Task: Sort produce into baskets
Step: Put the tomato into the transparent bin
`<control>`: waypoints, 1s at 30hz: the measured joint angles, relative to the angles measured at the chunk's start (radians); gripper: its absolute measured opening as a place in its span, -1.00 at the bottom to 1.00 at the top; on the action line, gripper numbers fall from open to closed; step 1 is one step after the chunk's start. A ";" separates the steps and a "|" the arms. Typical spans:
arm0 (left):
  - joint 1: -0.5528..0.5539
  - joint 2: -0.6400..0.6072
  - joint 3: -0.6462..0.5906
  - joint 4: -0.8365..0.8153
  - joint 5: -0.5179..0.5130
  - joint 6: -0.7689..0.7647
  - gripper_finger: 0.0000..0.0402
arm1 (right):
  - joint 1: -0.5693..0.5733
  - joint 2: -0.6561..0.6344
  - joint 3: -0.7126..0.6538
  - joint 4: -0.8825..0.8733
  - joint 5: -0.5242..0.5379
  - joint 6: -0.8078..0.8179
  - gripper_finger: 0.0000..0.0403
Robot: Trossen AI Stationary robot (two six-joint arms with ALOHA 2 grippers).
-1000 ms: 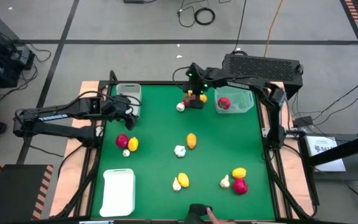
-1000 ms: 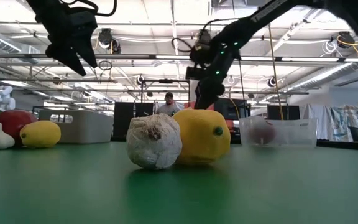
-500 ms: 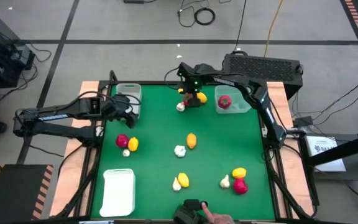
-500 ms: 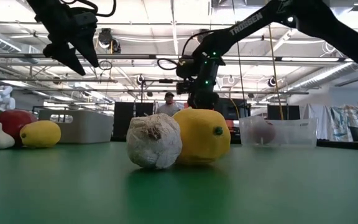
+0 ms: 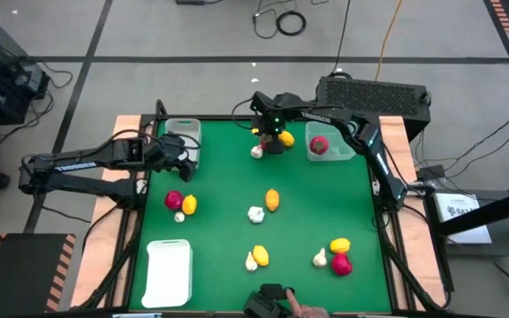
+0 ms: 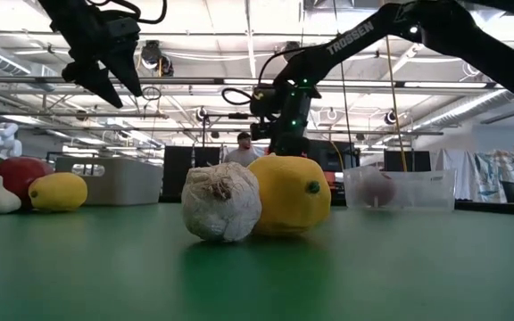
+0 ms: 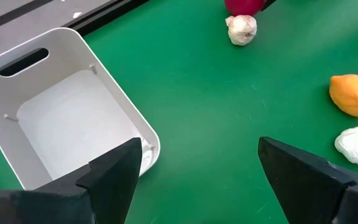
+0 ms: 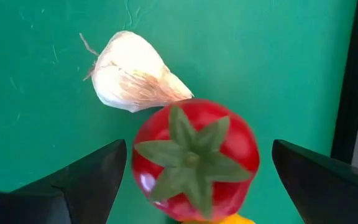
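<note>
Your right gripper (image 5: 270,139) hung at the far edge of the green table (image 5: 307,212) with its fingers spread wide and nothing between them. Directly beneath it sat a red tomato (image 8: 194,155), green top up, and a garlic bulb (image 8: 132,81) lay just beside and touching that tomato. A yellow fruit (image 5: 287,139) rested close on the gripper's other side, toward the clear bin (image 5: 347,146), which held one red fruit (image 5: 319,146).

Your left gripper (image 5: 182,159) hovered released, also empty, above the table beside the grey-white bin (image 7: 61,118), whose interior showed bare. The flat white tray (image 5: 170,272) lay well apart from it, at the near left corner.
</note>
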 joint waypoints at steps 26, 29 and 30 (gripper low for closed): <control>0.000 0.000 0.000 0.000 0.000 -0.008 0.64 | 0.012 0.014 -0.001 -0.012 0.075 0.111 0.44; 0.000 0.000 0.000 0.000 0.000 -0.007 0.64 | 0.011 0.001 0.030 -0.027 0.075 0.123 0.44; 0.000 0.000 0.000 0.000 0.000 -0.007 0.64 | 0.009 -0.010 0.041 -0.031 0.074 0.126 0.45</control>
